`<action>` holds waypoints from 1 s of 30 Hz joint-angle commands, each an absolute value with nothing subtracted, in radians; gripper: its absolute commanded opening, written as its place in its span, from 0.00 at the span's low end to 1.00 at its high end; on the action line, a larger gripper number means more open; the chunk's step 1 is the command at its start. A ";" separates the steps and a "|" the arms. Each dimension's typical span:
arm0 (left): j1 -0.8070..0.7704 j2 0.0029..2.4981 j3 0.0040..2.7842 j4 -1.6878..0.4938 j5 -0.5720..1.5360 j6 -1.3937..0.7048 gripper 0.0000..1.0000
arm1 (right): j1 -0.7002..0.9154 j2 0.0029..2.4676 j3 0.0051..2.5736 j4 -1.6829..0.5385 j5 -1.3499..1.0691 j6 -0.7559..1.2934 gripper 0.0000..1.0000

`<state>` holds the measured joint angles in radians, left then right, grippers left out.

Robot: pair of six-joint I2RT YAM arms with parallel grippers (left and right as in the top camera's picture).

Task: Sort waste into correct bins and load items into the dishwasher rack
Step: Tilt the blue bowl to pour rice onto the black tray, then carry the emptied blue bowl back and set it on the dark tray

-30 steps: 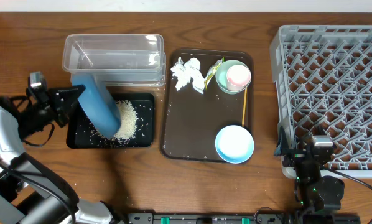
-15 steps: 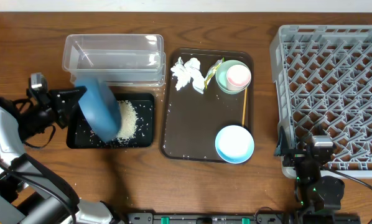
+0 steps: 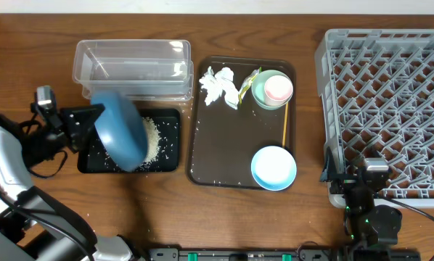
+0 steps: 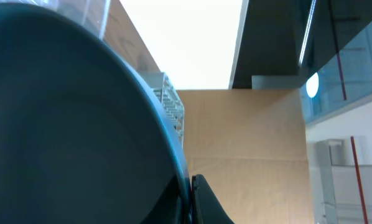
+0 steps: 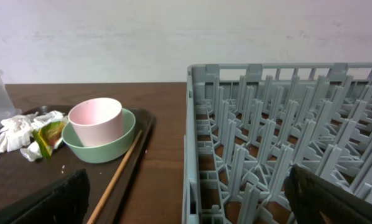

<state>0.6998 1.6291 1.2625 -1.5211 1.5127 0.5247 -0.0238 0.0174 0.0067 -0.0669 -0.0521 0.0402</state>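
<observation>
My left gripper point(image 3: 93, 119) is shut on the rim of the large blue plate point(image 3: 121, 130) and holds it tilted over the black tray point(image 3: 166, 116), where the white rice point(image 3: 150, 138) lies heaped. The plate point(image 4: 68, 124) fills the left part of the left wrist view. The clear tub point(image 3: 130, 69) stands behind the tray. A crumpled tissue point(image 3: 218, 85), a green-yellow wrapper point(image 3: 247, 81), a pink cup point(image 3: 279, 88) inside a mint-green bowl point(image 3: 262, 96), a chopstick point(image 3: 284, 125) and a light-blue bowl point(image 3: 273, 167) lie on the brown tray. My right gripper point(image 3: 362, 190) is open at the front left corner of the grey rack point(image 3: 391, 101).
The brown serving tray point(image 3: 217, 156) lies between the black tray and the rack, with a few loose rice grains on it. The right wrist view shows the cup point(image 5: 96, 121), the green bowl point(image 5: 105, 149), the chopstick point(image 5: 120, 174) and the rack's pegs point(image 5: 267, 137).
The blue plate has tipped further, its face turning more toward the camera over the black tray. My left gripper has shifted slightly right. The right arm has not moved.
</observation>
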 commanded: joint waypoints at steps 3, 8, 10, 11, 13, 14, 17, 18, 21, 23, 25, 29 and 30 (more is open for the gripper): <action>0.616 1.523 1.265 -1.686 1.572 0.750 0.06 | -0.028 0.013 0.006 -0.071 -0.052 0.028 0.99; 0.488 1.423 1.287 -1.671 1.571 0.731 0.06 | -0.028 0.013 0.006 -0.071 -0.052 0.028 0.99; 0.429 1.398 1.287 -1.671 1.571 0.731 0.06 | -0.028 0.013 0.006 -0.071 -0.052 0.028 0.99; 0.400 1.388 1.287 -1.670 1.571 0.731 0.06 | -0.028 0.013 0.006 -0.071 -0.052 0.028 0.99; 0.335 1.377 1.287 -1.654 1.571 0.731 0.06 | -0.029 0.013 0.006 -0.071 -0.052 0.028 0.99; 0.303 1.376 1.288 -1.630 1.571 0.728 0.06 | -0.028 0.013 0.006 -0.071 -0.052 0.028 0.99; 0.236 1.380 1.290 -1.505 1.560 0.676 0.07 | -0.028 0.013 0.006 -0.071 -0.052 0.028 0.99; 0.225 1.380 1.290 -1.438 1.545 0.620 0.07 | -0.029 0.013 0.006 -0.071 -0.052 0.028 0.99; 0.218 1.380 1.290 -1.148 1.401 0.284 0.07 | -0.029 0.013 0.006 -0.071 -0.052 0.028 0.99; 0.216 1.380 1.290 -0.971 1.209 0.028 0.07 | -0.028 0.013 0.006 -0.071 -0.052 0.028 0.99; 0.200 1.372 1.291 -0.879 0.991 -0.133 0.07 | -0.028 0.013 0.006 -0.071 -0.052 0.028 0.99; 0.088 1.338 1.302 -0.858 0.840 -0.169 0.07 | -0.028 0.013 0.006 -0.071 -0.052 0.028 0.99; 0.040 1.330 1.302 -0.849 0.828 -0.196 0.07 | -0.029 0.013 0.006 -0.071 -0.052 0.028 0.99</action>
